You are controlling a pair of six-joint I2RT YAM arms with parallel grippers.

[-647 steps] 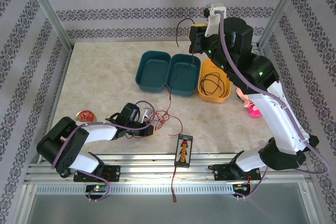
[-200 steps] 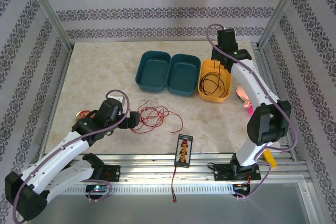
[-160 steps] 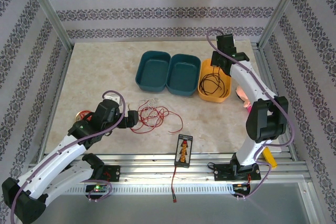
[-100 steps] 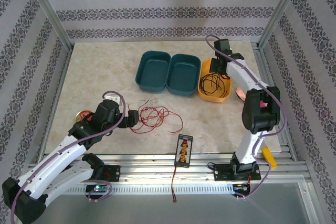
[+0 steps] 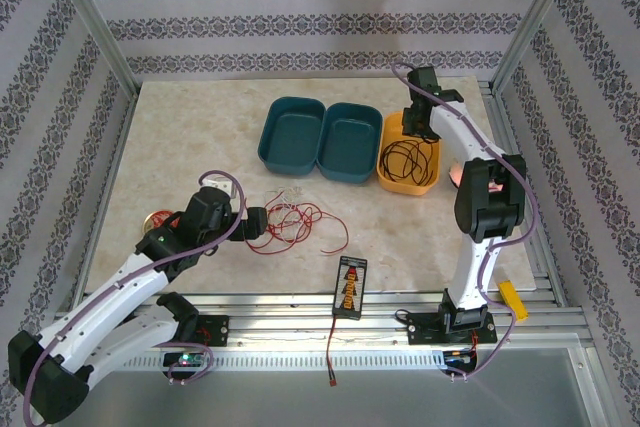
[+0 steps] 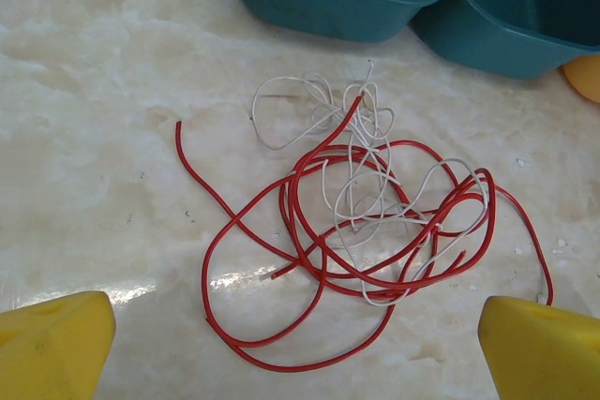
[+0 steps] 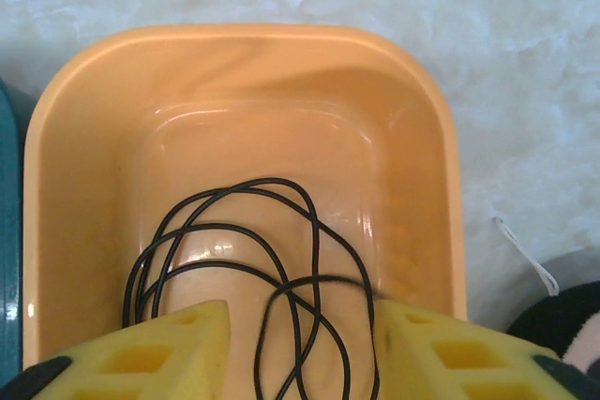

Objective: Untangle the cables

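The red cable (image 6: pixel 285 367) and the whitish cable (image 6: pixel 359 138) lie tangled together on the marble table, in front of my left gripper (image 6: pixel 300 348). That gripper is wide open, its yellow fingertips (image 6: pixel 56 339) apart at the frame's lower corners. From above, the red cable (image 5: pixel 290 227) sits just right of the left gripper (image 5: pixel 256 223). The black cable (image 7: pixel 272 181) lies coiled in the orange bin (image 7: pixel 244 35). My right gripper (image 7: pixel 300 348) hangs over it with jaws apart, a loose strand blurred between them. From above, the right gripper (image 5: pixel 420 125) is over the orange bin (image 5: pixel 405 188).
Two teal bins (image 5: pixel 291 134) (image 5: pixel 348 140) stand left of the orange one. A small black device (image 5: pixel 350 285) with a red lead lies at the near edge. A pink toy (image 5: pixel 462 175) sits right of the orange bin, a round tin (image 5: pixel 158 219) at the left.
The right gripper's jaws have opened over the orange bin and the black cable now lies loose inside. The left arm has risen and shifted beside the red and white tangle.
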